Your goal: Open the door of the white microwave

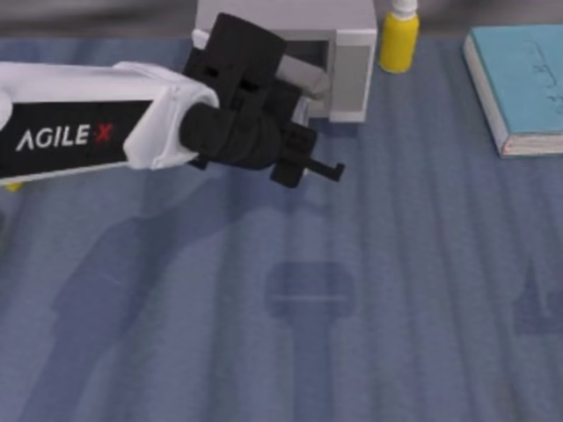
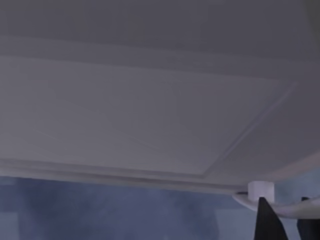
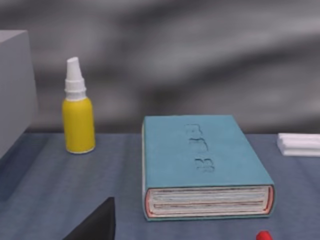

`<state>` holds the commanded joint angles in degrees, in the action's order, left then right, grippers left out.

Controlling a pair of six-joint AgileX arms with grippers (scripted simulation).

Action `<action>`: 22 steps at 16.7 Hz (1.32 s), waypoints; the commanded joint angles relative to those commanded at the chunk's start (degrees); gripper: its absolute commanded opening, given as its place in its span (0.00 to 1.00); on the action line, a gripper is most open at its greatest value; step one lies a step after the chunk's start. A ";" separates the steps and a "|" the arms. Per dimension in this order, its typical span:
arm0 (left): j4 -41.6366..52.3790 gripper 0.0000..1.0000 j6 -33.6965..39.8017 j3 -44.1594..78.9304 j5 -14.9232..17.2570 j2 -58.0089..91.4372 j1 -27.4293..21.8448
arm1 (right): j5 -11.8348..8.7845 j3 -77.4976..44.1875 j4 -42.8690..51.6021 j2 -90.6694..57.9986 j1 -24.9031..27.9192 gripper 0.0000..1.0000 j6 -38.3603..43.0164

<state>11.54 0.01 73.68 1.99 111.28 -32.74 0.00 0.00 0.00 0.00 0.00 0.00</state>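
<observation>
The white microwave (image 1: pixel 290 26) stands at the table's far edge, in the middle. Its door (image 1: pixel 304 79) is swung partly outward, so the grey window panel slants away from the front beside the grey control strip (image 1: pixel 351 75). My left arm reaches in from the left, and its gripper (image 1: pixel 312 165) hangs just in front of the door's free edge. In the left wrist view the door (image 2: pixel 150 110) fills the picture. The left gripper (image 2: pixel 283 201) is shut on the door's white handle (image 2: pixel 260 189). My right gripper is outside the top view; one of its dark fingers (image 3: pixel 97 225) shows.
A yellow bottle (image 1: pixel 398 40) stands right beside the microwave. A light-blue book (image 1: pixel 519 83) lies at the far right. The right wrist view also has a white stack (image 3: pixel 300 145) and a small red object (image 3: pixel 263 235). Open blue cloth spreads across the front.
</observation>
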 joint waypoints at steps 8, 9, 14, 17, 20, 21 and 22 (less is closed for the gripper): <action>0.00 0.00 0.00 0.00 0.00 0.00 0.00 | 0.00 0.00 0.00 0.00 0.00 1.00 0.00; 0.00 0.00 0.00 0.00 0.00 0.00 0.00 | 0.00 0.00 0.00 0.00 0.00 1.00 0.00; 0.00 0.00 0.00 0.00 0.00 0.00 0.00 | 0.00 0.00 0.00 0.00 0.00 1.00 0.00; 0.00 0.00 0.00 0.00 0.00 0.00 0.00 | 0.00 0.00 0.00 0.00 0.00 1.00 0.00; 0.05 0.00 0.37 0.04 0.51 0.08 -0.51 | 0.00 0.00 0.00 0.00 0.00 1.00 0.00; 0.06 0.00 0.20 -0.09 0.61 0.03 -0.42 | 0.00 0.00 0.00 0.00 0.00 1.00 0.00; 0.03 0.00 -0.32 -0.42 0.90 -0.16 -0.16 | 0.00 0.00 0.00 0.00 0.00 1.00 0.00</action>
<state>11.58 -0.31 73.26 2.89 111.11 -32.89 0.00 0.00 0.00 0.00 0.00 0.00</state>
